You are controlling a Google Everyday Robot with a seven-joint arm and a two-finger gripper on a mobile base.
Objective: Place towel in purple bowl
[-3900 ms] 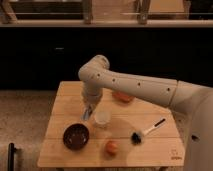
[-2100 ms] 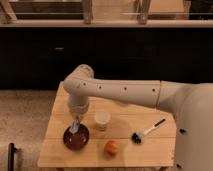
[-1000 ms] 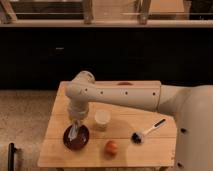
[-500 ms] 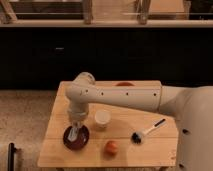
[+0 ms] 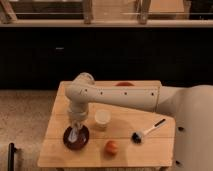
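Note:
The purple bowl [image 5: 84, 142] sits at the front left of the wooden table [image 5: 125, 147]. My gripper [image 5: 75, 130] points straight down over the middle of the bowl, just above its inside. A pale towel [image 5: 74, 135] shows as a light strip right under the gripper, reaching down into the bowl. The gripper and wrist hide part of the towel and of the bowl's far rim.
A white cup [image 5: 102, 119] stands just right of the bowl, close to my arm. An orange fruit [image 5: 112, 146] lies at the front middle. A black-headed brush [image 5: 147, 131] lies to the right. An orange-red dish [image 5: 125, 84] sits at the table's back edge.
The arm swung left from the cup to over the purple bowl with the towel dangling, then lowered. In the last second the gripper sank a little further toward the bowl.

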